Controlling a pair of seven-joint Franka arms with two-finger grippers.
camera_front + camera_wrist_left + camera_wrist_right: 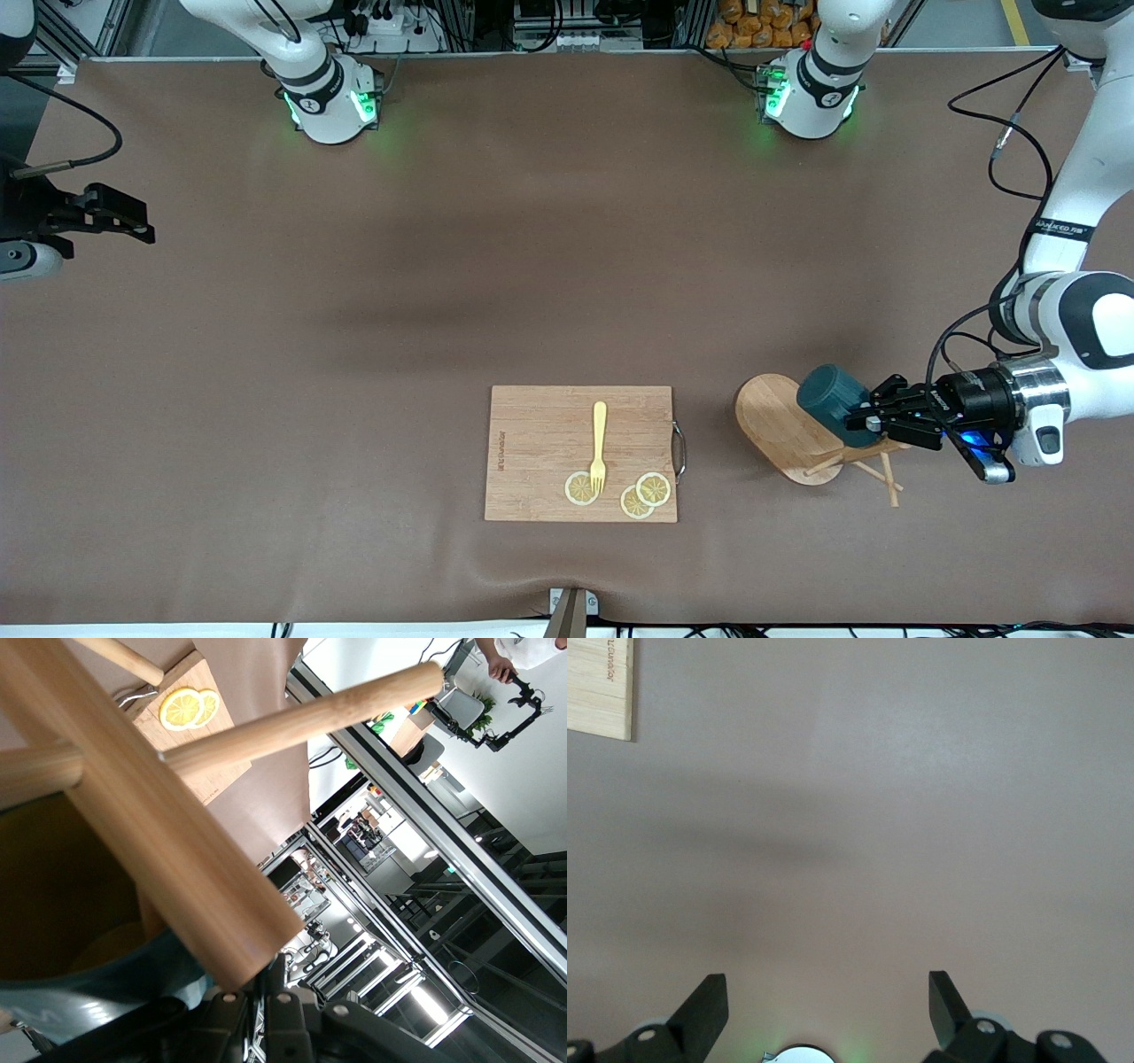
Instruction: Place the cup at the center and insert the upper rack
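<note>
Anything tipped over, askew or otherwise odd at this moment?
No. The mug tree stands upright toward the left arm's end of the table, oval base flat on the mat, pegs up in the air. The left gripper holds the cup against it. The cutting board looks tidy.

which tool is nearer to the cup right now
Left. The left tool is shut on the cup, holding it against the mug tree. The right tool waits open over bare table at the right arm's end.
</note>
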